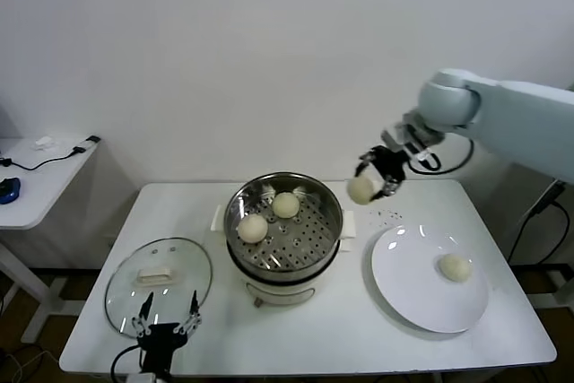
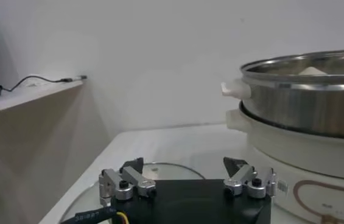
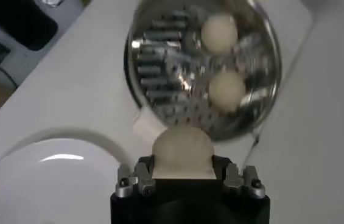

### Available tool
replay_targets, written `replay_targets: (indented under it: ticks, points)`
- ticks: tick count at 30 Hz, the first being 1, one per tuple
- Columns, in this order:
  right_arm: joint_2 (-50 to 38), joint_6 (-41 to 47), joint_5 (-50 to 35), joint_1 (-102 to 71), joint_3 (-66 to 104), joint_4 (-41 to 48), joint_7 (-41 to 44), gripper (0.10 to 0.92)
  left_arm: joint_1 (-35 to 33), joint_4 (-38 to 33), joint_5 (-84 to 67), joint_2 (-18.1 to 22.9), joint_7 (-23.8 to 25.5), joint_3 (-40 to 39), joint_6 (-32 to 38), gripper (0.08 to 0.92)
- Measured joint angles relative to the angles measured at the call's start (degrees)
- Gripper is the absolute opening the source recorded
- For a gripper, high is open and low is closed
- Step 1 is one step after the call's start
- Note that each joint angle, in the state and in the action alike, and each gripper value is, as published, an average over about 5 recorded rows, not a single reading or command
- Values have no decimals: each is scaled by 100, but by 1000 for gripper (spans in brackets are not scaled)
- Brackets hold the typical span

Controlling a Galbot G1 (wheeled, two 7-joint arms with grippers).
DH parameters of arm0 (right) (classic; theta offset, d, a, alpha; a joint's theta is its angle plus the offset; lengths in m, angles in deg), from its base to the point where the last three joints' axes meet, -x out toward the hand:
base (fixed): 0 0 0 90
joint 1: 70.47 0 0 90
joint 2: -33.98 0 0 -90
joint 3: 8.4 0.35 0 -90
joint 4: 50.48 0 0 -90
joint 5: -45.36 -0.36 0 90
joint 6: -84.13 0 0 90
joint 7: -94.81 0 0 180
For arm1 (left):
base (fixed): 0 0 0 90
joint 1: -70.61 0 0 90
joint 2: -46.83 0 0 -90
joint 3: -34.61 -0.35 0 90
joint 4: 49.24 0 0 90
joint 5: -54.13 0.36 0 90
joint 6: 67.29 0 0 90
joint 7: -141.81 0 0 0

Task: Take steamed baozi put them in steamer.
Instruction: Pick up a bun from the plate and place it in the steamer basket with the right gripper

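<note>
Right gripper fingers pinching 1 round pale cream dough bun, held aloft between white plate and shiny steel steamer pot. Bun best carried over bare perforated tray, clear of 2 seated buns, then lowered before release. Left gripper parked at counter edge, fingers spread.

Pale blue-grey, smooth-shelled right arm with a rounded elbow housing, narrowing to a dark wrist wrapped in looping black cables. Black right gripper at its end, small and angular. Seen from the wrist: a black block body with silver metal finger mounts, each fastened by dark round screws. Left gripper likewise black, with slim dark fingers, silver hinged brackets, black screw heads, a black cable and a thin yellow wire at its base.
</note>
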Motion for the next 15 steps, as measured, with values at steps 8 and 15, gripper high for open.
replay_targets:
  ticks: [8, 15]
  points:
    - [995, -931, 593, -67, -94, -242, -6, 636, -97, -42, -7, -26, -31, 36, 32, 823]
    - [1603, -1387, 1149, -394, -169, -192, -136, 636, -132, -69, 4, 15, -46, 35, 33, 823]
